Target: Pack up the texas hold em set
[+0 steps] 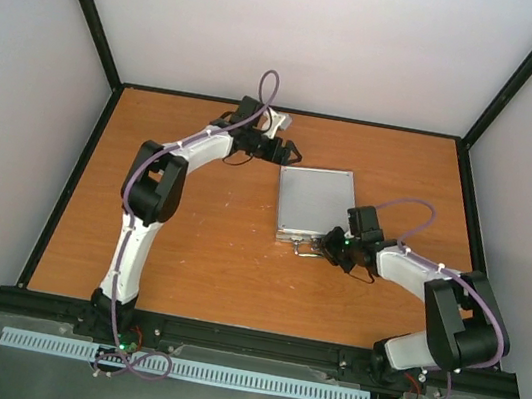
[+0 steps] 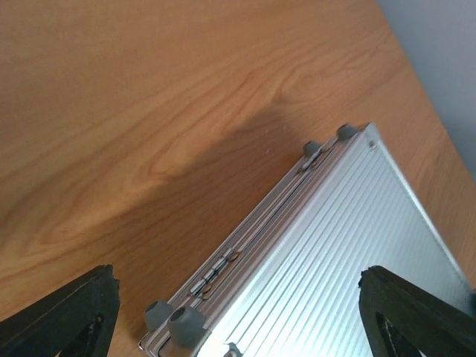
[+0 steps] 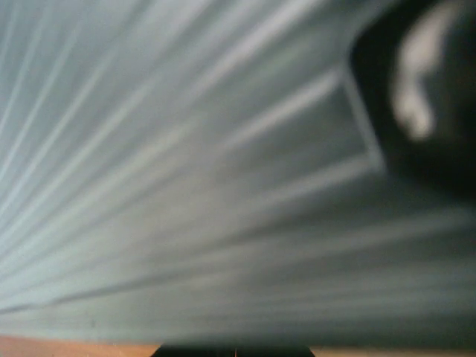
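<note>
The closed case [image 1: 314, 202], ribbed silver aluminium, lies flat on the woodgrain bench [image 1: 178, 246], 2 o'clock of centre. Only the left wrist view shows its grey rubber feet [image 2: 186, 323] and hinge [image 2: 214, 274], between left fingers [image 2: 71, 316] spread wide, released. The right fingers [image 1: 338, 243] sit clenched by its 6 o'clock handle [image 1: 304, 252]; their own view gives blurred ribbing

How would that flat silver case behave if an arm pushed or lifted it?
The case looks rigid: ribbed metal skin, framed edges, so it probably won't flex. Lying flat and low on the table, it should slide rather than tip. Lifted by the handle, it would likely swing down.
</note>
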Controlling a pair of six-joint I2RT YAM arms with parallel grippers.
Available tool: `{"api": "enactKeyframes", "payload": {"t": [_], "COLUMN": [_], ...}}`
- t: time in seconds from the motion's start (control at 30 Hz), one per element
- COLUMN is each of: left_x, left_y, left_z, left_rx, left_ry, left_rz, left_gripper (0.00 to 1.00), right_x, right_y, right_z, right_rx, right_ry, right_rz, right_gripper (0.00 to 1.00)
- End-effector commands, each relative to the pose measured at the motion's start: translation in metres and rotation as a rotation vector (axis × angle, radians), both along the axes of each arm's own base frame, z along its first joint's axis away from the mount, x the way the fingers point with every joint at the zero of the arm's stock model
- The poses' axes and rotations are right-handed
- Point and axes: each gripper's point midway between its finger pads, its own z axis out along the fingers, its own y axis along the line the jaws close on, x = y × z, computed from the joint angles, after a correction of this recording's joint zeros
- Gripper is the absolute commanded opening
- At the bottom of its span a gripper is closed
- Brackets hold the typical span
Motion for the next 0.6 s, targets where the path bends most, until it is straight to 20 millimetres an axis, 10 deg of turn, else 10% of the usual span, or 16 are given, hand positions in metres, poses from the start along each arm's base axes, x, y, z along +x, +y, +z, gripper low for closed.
{"api": "enactKeyframes", "payload": {"t": [0.0,0.57], "left_x": [0.005,-0.028], "left_y": [-0.017,-0.025], "left_z": [0.009,-0.026], "left_rx": [-0.066,-0.08], "left_ry": [-0.053,0.044], "left_rz": [-0.074,-0.141], "left_gripper": [0.89,0.82], "right_x": [0.015,0.001], "right_y": [0.007,0.0], "right_z": [-0.002,0.009], "right_rx": [-0.001,-0.067], "right_ry": [-0.05,-0.038], "right_rz": [-0.03,-0.038], "right_gripper": [0.03,0.03]}}
